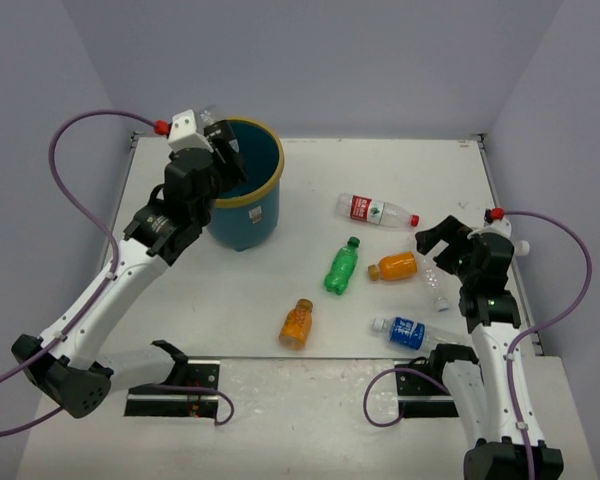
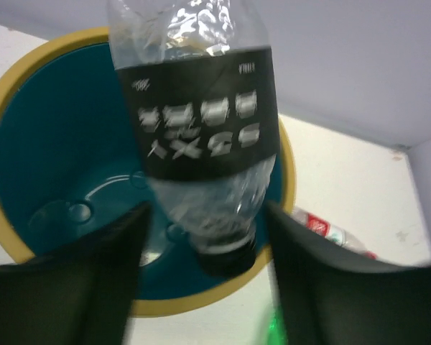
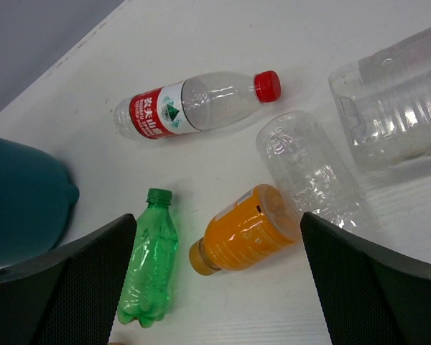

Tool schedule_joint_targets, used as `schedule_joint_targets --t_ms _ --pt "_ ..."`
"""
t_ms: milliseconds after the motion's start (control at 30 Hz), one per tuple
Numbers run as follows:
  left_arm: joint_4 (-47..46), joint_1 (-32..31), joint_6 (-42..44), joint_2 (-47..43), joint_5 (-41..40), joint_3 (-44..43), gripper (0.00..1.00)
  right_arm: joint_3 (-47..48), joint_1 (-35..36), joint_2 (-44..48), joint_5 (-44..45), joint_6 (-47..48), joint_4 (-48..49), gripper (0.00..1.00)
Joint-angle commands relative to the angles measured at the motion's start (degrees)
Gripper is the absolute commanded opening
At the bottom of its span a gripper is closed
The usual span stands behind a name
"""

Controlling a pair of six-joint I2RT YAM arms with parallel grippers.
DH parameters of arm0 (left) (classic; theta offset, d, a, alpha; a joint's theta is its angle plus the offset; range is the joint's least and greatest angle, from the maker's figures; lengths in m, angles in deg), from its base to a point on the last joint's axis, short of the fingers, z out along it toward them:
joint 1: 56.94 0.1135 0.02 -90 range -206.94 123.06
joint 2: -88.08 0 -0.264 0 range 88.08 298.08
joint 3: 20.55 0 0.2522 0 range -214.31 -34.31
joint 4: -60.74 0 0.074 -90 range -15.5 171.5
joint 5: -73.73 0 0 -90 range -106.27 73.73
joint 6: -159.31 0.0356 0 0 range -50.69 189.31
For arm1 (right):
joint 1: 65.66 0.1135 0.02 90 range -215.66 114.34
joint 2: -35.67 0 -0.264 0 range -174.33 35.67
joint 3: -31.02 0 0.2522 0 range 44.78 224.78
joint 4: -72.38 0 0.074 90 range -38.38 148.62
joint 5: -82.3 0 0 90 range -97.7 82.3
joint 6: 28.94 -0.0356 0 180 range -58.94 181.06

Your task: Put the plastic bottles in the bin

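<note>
My left gripper point(image 1: 220, 150) is raised at the near-left rim of the teal bin point(image 1: 252, 215) and stands open. A clear bottle with a black label point(image 2: 201, 129) hangs cap-down between its fingers point(image 2: 93, 280) over the bin's inside point(image 2: 50, 165), with a gap on each side. My right gripper point(image 1: 438, 238) is open above an orange bottle point(image 3: 244, 230) and a green bottle point(image 3: 149, 262), touching neither. On the table lie a red-label bottle point(image 1: 375, 210), the green bottle point(image 1: 342, 266), the orange bottle point(image 1: 395, 266), a second orange bottle point(image 1: 296, 323), a blue-label bottle point(image 1: 405, 331) and a plain clear bottle point(image 1: 432, 272).
The table is walled on the left, back and right. A second ribbed clear bottle point(image 3: 395, 100) shows at the top right of the right wrist view, beside the plain clear one point(image 3: 312, 172). Purple cables loop from both arms.
</note>
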Motion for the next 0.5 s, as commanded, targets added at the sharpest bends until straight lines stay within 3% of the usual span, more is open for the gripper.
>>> schedule_joint_targets --t_ms 0,33,333,467 --pt "-2.6 -0.1 -0.2 -0.4 -1.6 0.9 0.92 2.3 -0.2 -0.3 -2.0 0.9 0.7 0.99" --pt "-2.1 0.0 0.3 0.2 -1.0 0.5 1.0 2.3 -0.2 -0.1 -2.2 0.9 0.7 0.99" --pt "-0.7 -0.1 2.5 1.3 -0.8 -5.4 1.0 1.2 -0.2 1.1 -3.6 0.8 2.2 0.99" --pt "-3.5 -0.3 4.7 -1.1 12.2 -4.4 1.0 1.1 -0.2 1.2 -3.1 0.8 2.3 0.99"
